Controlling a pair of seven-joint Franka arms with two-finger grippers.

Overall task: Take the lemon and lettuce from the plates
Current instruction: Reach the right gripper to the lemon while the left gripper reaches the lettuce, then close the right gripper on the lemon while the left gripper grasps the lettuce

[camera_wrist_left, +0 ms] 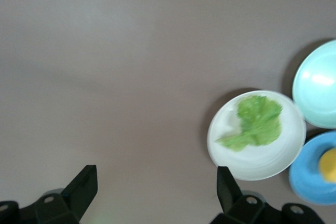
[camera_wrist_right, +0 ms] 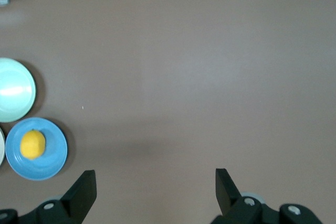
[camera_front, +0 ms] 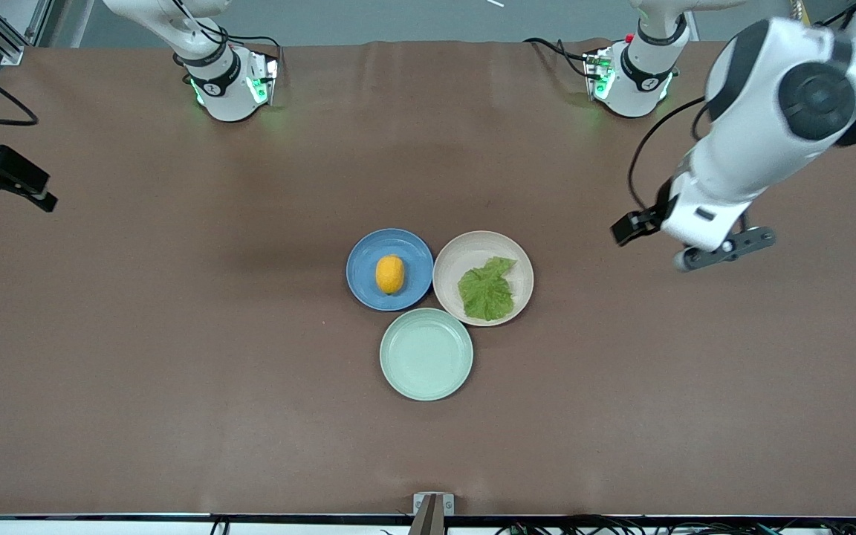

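lemon, lettuce beside mint plate

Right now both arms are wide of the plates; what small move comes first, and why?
Probably swing the left gripper, jaws open over bare table, toward the lettuce lying flat on the beige plate. It sits toward that arm's end. The right gripper, also open, is moving too; the lemon rests on the blue plate.

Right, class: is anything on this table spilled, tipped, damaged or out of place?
Nothing stands out. The lemon sits on the blue plate, the lettuce lies flat on the beige plate, and the mint-green plate holds nothing. Both grippers hang open over bare table.
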